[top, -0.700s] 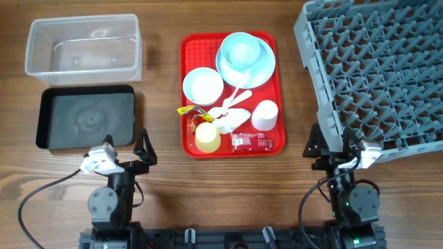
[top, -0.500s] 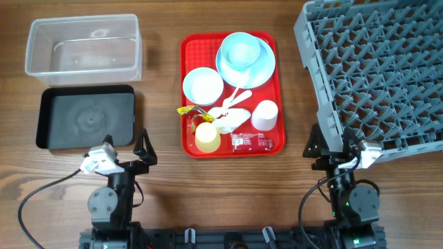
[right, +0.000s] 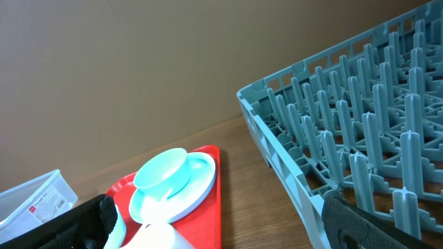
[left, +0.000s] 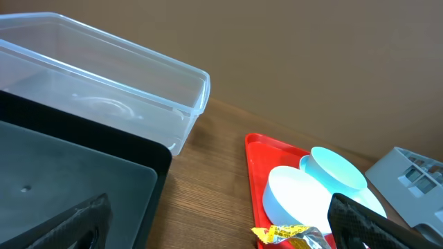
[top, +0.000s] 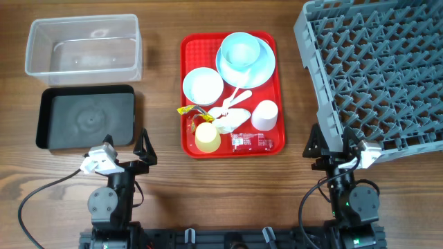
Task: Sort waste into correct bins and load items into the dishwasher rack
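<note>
Both spread wide, holding nothing: left gripper [top: 126,145], right gripper [top: 331,145] | we see yellow wrapper [top: 185,109], yellow cup [top: 207,137], white cup [top: 264,115] on red tray [top: 194,52] | clear tub [top: 83,45], black tray [top: 86,117] to its left | dishwasher rack [top: 381,69] to its right

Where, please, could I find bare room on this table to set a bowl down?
Bare wood: the lane bordered by clear tub and black tray on one side, red tray on the other; a narrower lane between red tray and rack; the strip in front of the red tray. Crowded: around the yellow cup.
</note>
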Robot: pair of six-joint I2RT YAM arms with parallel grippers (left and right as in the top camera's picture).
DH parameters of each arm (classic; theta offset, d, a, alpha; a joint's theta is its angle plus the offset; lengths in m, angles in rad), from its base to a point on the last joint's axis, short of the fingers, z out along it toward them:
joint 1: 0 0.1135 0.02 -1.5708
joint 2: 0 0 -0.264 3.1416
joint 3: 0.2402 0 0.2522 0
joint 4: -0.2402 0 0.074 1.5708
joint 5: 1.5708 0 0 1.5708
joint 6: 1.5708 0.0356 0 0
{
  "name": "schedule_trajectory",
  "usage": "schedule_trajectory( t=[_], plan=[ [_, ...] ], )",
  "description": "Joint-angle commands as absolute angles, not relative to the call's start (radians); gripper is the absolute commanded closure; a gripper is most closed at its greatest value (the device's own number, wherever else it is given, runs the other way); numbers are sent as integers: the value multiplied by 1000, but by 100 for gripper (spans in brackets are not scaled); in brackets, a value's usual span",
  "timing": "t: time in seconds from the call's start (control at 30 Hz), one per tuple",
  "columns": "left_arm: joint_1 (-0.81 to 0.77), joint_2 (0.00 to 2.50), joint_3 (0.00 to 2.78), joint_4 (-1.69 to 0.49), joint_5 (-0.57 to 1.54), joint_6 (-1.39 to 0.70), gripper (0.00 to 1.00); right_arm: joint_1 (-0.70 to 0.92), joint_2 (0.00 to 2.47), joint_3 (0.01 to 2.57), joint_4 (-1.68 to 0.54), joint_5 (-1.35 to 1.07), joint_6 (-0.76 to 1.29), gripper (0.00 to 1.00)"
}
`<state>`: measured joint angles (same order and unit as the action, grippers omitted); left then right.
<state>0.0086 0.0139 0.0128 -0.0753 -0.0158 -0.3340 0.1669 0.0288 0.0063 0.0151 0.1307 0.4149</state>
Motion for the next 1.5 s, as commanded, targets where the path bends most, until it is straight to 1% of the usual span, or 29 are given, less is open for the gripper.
schedule_trajectory(
  t=[0.0, 0.87, 1.1, 1.2, 1.37, 1.47],
  plan=[
    [13, 3, 6, -73, -4, -321, 0, 162, 31, 5, 18, 113, 422, 0],
    [13, 3, 6, -71, 17, -322, 0, 162, 31, 5, 21, 126, 421, 0],
    [13, 3, 7, -39, 204, -321, 0, 162, 31, 6, 25, 199, 422, 0],
    [12, 10, 34, -5, 239, -319, 0, 162, 31, 6, 28, 221, 422, 0],
    [12, 102, 168, -18, 238, -234, 0, 162, 31, 6, 29, 210, 463, 0],
    [10, 244, 282, -19, 244, -231, 0, 162, 31, 6, 33, 222, 482, 0]
  ],
)
